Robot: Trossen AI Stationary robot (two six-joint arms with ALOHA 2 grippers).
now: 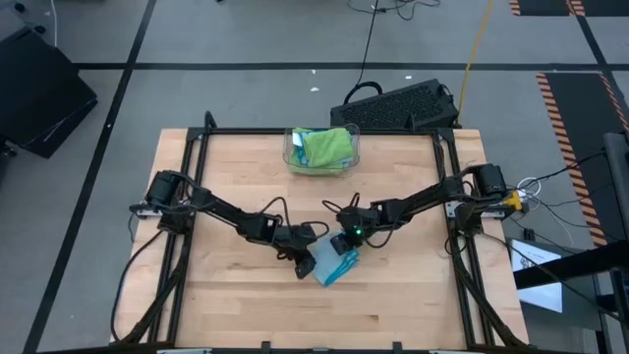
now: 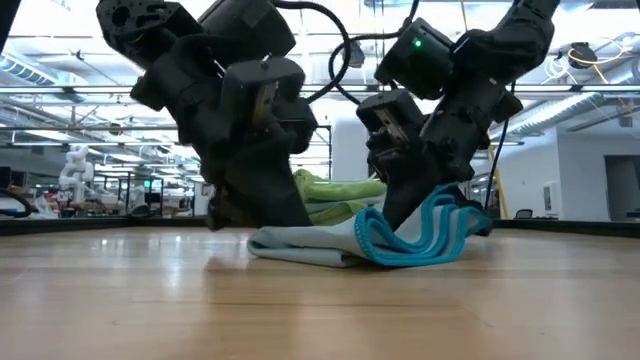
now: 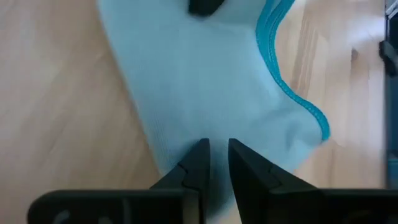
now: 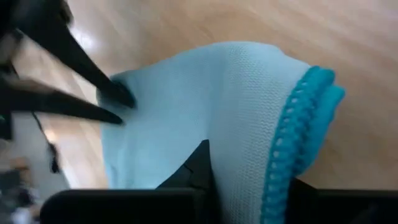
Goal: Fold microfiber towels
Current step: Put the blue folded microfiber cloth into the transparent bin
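- Blue towel on the table, near the middle toward the front edge, bunched between both grippers.
- Left gripper at the towel's left edge, low over the wood; fingers narrow, nearly together, cloth under the tips in the left wrist view.
- Right gripper at the towel's far right side, green light on its wrist; fingers clamped on a raised fold, the darker blue stitched hem running just beside them.
- In the low view, towel flat on the left and lifted into a layered fold on the right under the right gripper; left gripper down at the flat end.
- Clear bin at the table's back middle, well apart from the grippers, with a green towel on top and a bit of blue cloth beside it.
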